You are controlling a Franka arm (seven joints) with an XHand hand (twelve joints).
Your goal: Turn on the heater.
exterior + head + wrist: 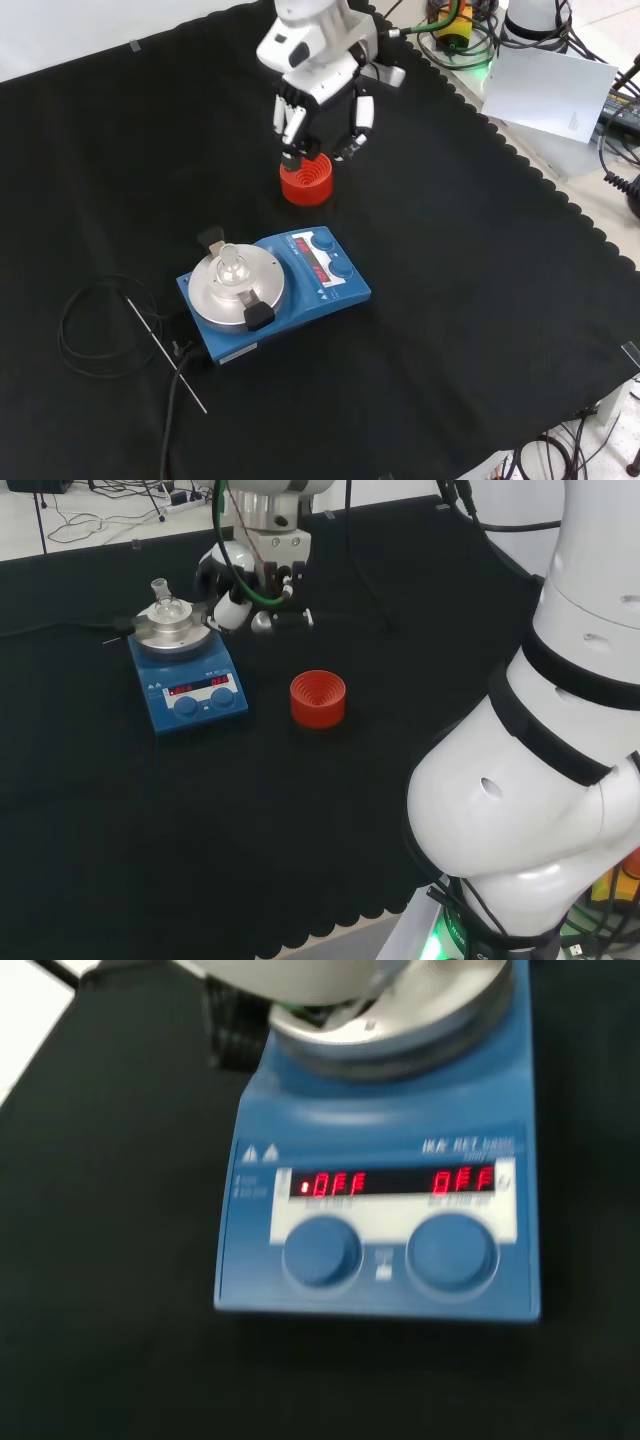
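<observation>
The heater (166, 690) is a blue hotplate with a round silver top, two round blue knobs (186, 706) and a lit red display (395, 1182). A small clear flask (232, 265) stands on its silver plate. In the front view the heater (352, 292) lies below the red ribbed ring (306, 180). My hand (320, 75) hangs by the heater with its fingers relaxed, pointing down and holding nothing. In the head view the hand (240, 590) is just beyond the heater, apart from it. The wrist view looks at the two knobs (320, 1253) from close up.
The red ribbed ring (318, 698) stands to the right of the heater in the head view. A coiled black cable (95, 330) and a thin rod (165, 350) lie left of the heater. The arm's white links (540, 780) take up the right side.
</observation>
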